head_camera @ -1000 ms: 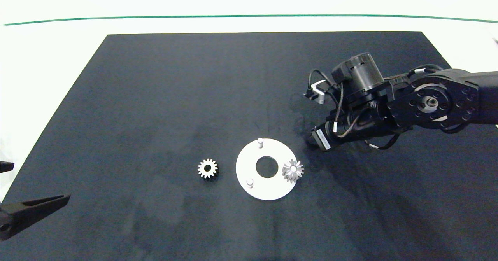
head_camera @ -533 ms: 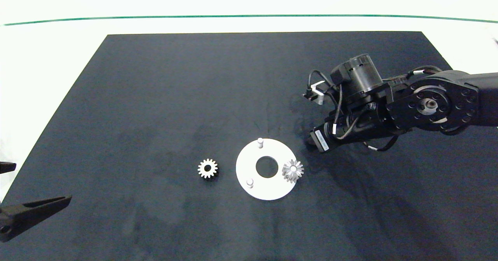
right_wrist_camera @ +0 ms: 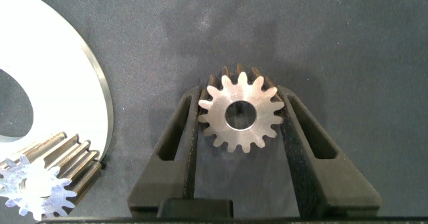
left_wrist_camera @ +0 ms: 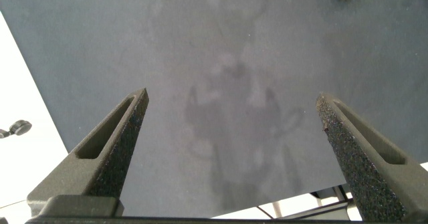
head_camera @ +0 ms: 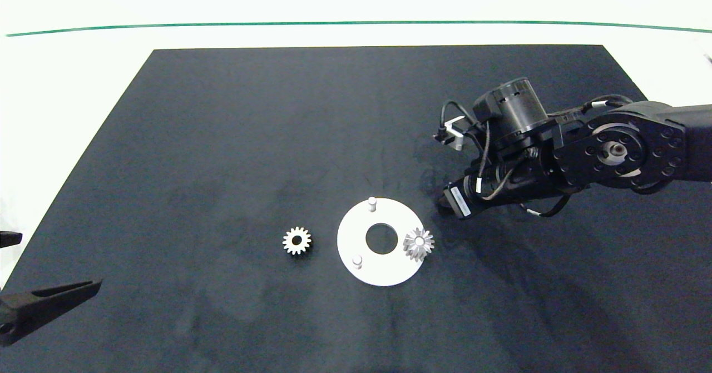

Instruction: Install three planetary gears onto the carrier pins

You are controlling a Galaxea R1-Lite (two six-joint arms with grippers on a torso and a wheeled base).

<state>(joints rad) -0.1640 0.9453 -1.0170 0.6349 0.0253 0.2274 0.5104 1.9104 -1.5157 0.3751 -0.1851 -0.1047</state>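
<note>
The white carrier disc (head_camera: 384, 270) lies mid-mat with two bare carrier pins (head_camera: 372, 202) (head_camera: 357, 261). One planetary gear (head_camera: 418, 243) sits at the disc's right rim, also visible as the planetary gear (right_wrist_camera: 40, 180) in the right wrist view. Another planetary gear (head_camera: 297, 240) lies flat on the mat left of the disc. My right gripper (right_wrist_camera: 241, 95) is just right of the disc, shut on a further gear (right_wrist_camera: 239, 112) whose teeth touch both fingers; in the head view the wrist hides it. My left gripper (left_wrist_camera: 231, 117) is open over the mat's near left corner.
The black mat (head_camera: 222, 139) covers most of the white table (head_camera: 67, 84). The right arm (head_camera: 612, 148) reaches in across the mat's right side. A green line (head_camera: 356, 23) runs along the far edge.
The right arm has shifted slightly toward the disc. The left gripper has barely drifted. The disc and the two visible gears have stayed put.
</note>
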